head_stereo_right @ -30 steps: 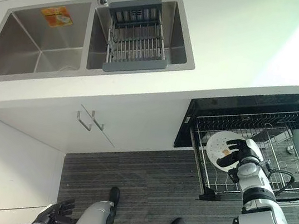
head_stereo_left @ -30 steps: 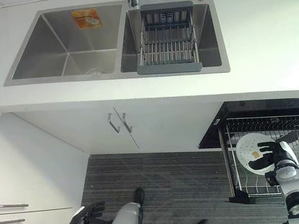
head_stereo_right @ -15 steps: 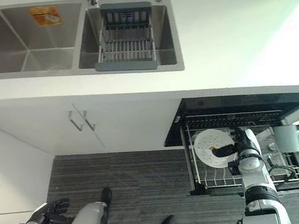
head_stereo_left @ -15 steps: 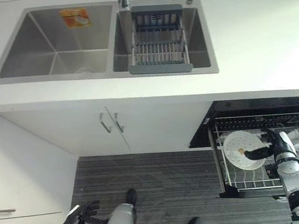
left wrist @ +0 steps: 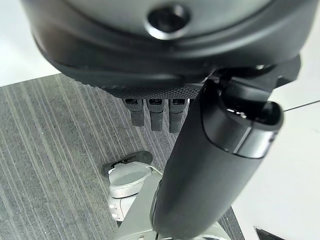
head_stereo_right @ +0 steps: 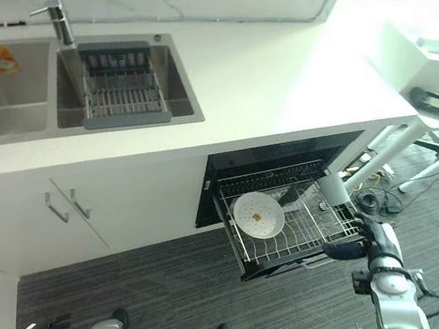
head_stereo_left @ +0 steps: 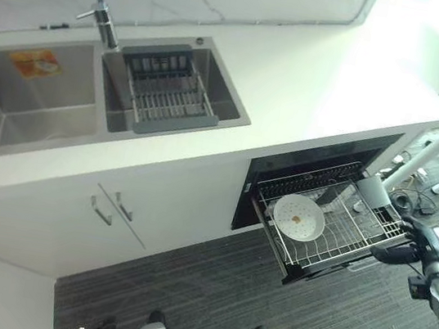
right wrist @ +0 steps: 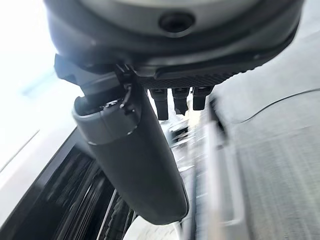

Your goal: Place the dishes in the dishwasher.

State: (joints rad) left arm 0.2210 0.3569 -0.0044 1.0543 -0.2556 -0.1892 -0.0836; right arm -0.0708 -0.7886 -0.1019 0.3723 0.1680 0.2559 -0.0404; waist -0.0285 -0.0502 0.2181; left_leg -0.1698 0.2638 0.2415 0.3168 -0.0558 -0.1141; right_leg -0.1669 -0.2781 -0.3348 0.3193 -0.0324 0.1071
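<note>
Left eye view: the white plate [head_stereo_left: 298, 217] lies flat in the pulled-out wire rack [head_stereo_left: 357, 239] of the dishwasher [head_stereo_left: 285, 168], toward the rack's inner left side, with a small brownish speck on it. A pale cup [head_stereo_left: 373, 191] stands at the rack's far right corner. The right hand [head_stereo_left: 407, 246] sits at the rack's front right corner, empty, with its thumb reaching toward the rim wire (whether it touches the wire I cannot tell). Up on the counter [head_stereo_left: 315, 79], the sink [head_stereo_left: 39, 100] has a grey drainer [head_stereo_left: 166, 93] in its right basin.

Right eye view: the same layout, with the plate [head_stereo_right: 258, 214] well apart from the right hand [head_stereo_right: 360, 244], which holds nothing.

Left wrist view: the left hand [left wrist: 165, 95] hangs over the grey striped floor [left wrist: 50, 150], fingers straight and relaxed, nothing in them.

Right wrist view: the right hand's fingers [right wrist: 180, 100] are straight and slightly apart, the thumb stretched out alongside, and the rack wires blur past them.

The plate looks placed, so the step in hand is likely sliding the rack in. To do it well, press flat fingers square on the front rim and push slowly and straight along the rails, so that plate and cup do not shift
</note>
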